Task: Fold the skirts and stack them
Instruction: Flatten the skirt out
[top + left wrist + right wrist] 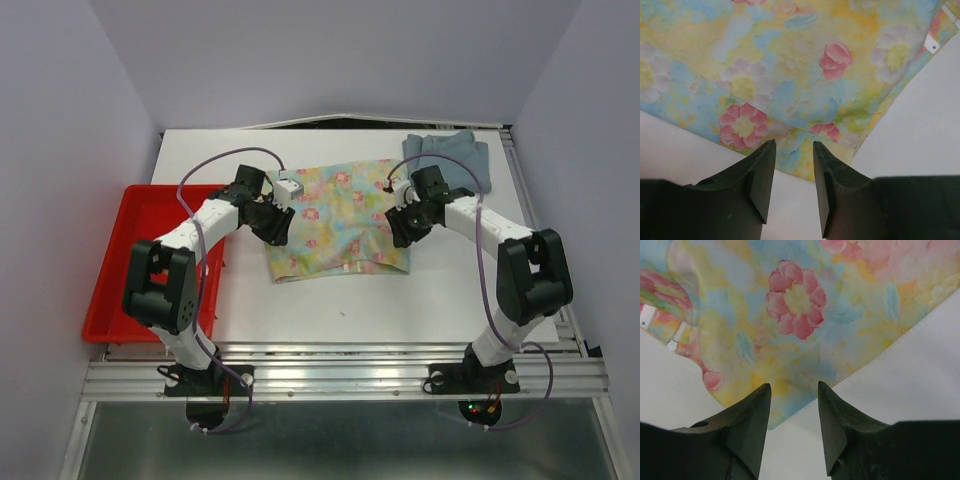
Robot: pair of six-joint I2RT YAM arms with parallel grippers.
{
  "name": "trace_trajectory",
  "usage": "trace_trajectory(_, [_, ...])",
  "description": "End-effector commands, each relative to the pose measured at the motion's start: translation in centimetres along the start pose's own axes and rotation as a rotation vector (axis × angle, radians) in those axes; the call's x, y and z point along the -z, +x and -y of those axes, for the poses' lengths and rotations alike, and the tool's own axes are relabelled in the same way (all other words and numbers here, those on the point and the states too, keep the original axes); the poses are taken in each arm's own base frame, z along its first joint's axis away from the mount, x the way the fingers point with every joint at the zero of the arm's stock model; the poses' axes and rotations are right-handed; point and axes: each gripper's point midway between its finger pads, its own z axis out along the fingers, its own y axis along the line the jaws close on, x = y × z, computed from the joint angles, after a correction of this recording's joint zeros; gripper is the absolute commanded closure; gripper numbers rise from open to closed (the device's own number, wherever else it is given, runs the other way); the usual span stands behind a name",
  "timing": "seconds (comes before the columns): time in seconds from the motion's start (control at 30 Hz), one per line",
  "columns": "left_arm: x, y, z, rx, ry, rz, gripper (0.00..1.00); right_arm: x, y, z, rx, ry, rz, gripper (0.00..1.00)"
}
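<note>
You have the floral skirt (pixel 340 215) lying flat mid-tabletop (pixel 330 300). The denim skirt (pixel 455 155) is folded at the far right corner. The red tray (pixel 110 290) sits left. The left tool (pixel 794 145) and right tool (pixel 794 386) are both spread at the floral skirt's edges, pinching nothing.

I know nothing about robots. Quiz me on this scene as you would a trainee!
1. True or false: the floral skirt is stacked on the denim skirt.
2. Where is the denim skirt? A) in a gripper B) at the far right corner of the table C) under the floral skirt
3. Fill in: the left gripper and right gripper, one at each side edge of the floral skirt, are both ___.

Key: 1 false; 2 B; 3 open.
</note>
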Motion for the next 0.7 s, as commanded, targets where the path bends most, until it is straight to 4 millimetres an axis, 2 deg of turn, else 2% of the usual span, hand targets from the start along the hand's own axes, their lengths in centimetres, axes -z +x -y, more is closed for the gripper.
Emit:
trace_trajectory(0.0, [-1.5, 1.8, -0.5, 0.020, -0.023, -0.085, 0.55, -1.8, 0.7, 0.4, 0.010, 0.026, -0.036, 0.52])
trace_trajectory(0.07, [-2.0, 3.0, -0.8, 0.028, -0.038, -0.128, 0.56, -2.2, 1.7, 0.8, 0.015, 0.042, -0.066, 0.53])
trace_trajectory(0.13, [-2.2, 4.5, -1.0, 0.037, -0.055, -0.178, 0.57, -2.5, 3.6, 1.3, 0.034, 0.065, -0.132, 0.55])
trace_trajectory(0.2, [-2.3, 6.0, -1.2, 0.046, -0.079, -0.223, 0.59, -2.4, 5.9, 1.1, 0.061, 0.074, -0.211, 0.60])
trace_trajectory(0.3, [-1.7, 7.4, -1.0, 0.040, -0.086, -0.263, 0.61, -1.7, 7.7, 0.5, 0.089, 0.069, -0.255, 0.63])
trace_trajectory(0.4, [-0.9, 8.1, -1.6, 0.000, -0.130, -0.292, 0.61, -0.6, 10.4, -1.7, 0.142, 0.025, -0.320, 0.66])
trace_trajectory(0.53, [-0.2, 7.4, -2.1, -0.031, -0.160, -0.278, 0.55, 1.2, 11.1, -6.5, 0.263, -0.083, -0.333, 0.67])
trace_trajectory(0.57, [0.0, 6.9, -2.2, -0.032, -0.165, -0.265, 0.53, 1.7, 10.7, -8.9, 0.321, -0.132, -0.325, 0.70])
trace_trajectory(0.6, [0.2, 5.8, -2.5, -0.036, -0.175, -0.237, 0.51, 2.9, 9.8, -10.4, 0.332, -0.164, -0.285, 0.69])
trace_trajectory(0.67, [0.6, 4.4, -2.3, -0.036, -0.170, -0.195, 0.46, 4.2, 8.0, -12.3, 0.300, -0.225, -0.233, 0.68])
